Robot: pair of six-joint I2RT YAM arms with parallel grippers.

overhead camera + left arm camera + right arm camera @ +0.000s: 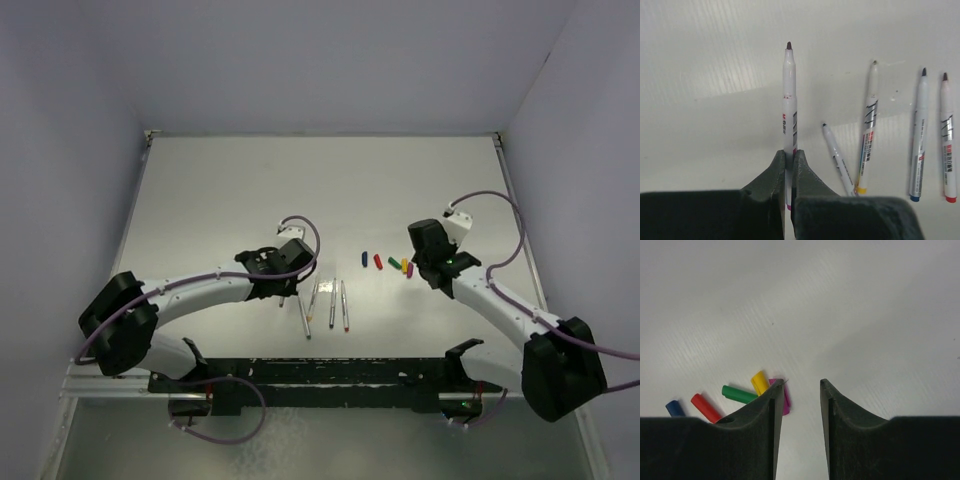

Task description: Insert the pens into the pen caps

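Observation:
My left gripper point(788, 152) is shut on a silvery-white pen point(789, 100) with a purple end band, its dark tip pointing away from the camera. In the top view this gripper point(281, 290) sits just left of the other pens. Four pens lie on the table: a short-looking one point(837, 160), a yellow-ended one point(867, 135), a blue-ended one point(919, 140) and a red-ended one point(948, 145). My right gripper point(800, 385) is open and empty. The caps lie to its left: blue point(674, 407), red point(705, 406), green point(739, 394), yellow point(759, 382) and purple point(786, 402), the purple one partly behind the left finger.
In the top view the loose pens point(331, 305) lie at the table's near middle and the row of caps point(378, 261) lies right of them, beside my right gripper point(422, 268). White walls enclose the table at the back and sides.

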